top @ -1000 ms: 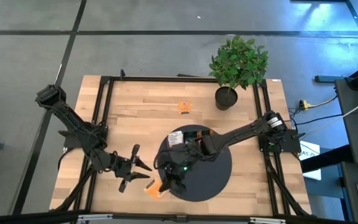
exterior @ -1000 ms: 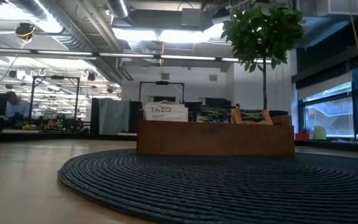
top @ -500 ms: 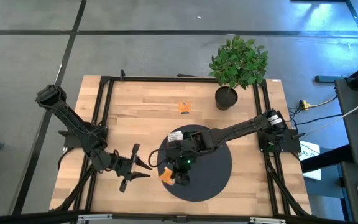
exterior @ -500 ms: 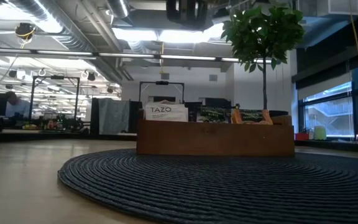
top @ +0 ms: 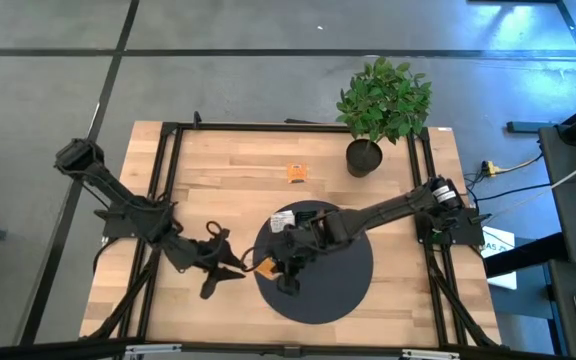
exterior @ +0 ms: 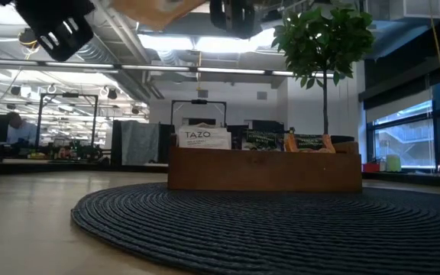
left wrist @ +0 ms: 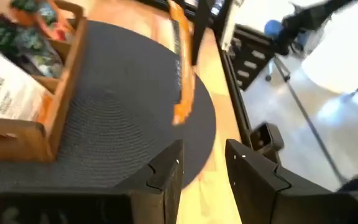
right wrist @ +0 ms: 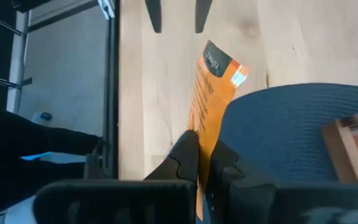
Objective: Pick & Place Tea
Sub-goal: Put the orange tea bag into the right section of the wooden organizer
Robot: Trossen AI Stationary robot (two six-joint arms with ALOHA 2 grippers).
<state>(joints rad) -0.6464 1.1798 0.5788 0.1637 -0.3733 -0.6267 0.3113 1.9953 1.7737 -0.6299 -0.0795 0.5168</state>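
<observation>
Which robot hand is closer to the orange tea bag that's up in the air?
Right. The right gripper is shut on the orange tea bag, holding it; the left gripper is open just beside it, not touching.

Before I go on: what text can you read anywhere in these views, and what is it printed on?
"TAZO": white sachet standing in the wooden tray, low view.
"TAZO", cut off at the frame edge: same white sachet, left wrist view.
Print on the orange sachet in the right gripper: too blurred.
Dark sachets: unreadable.
</observation>
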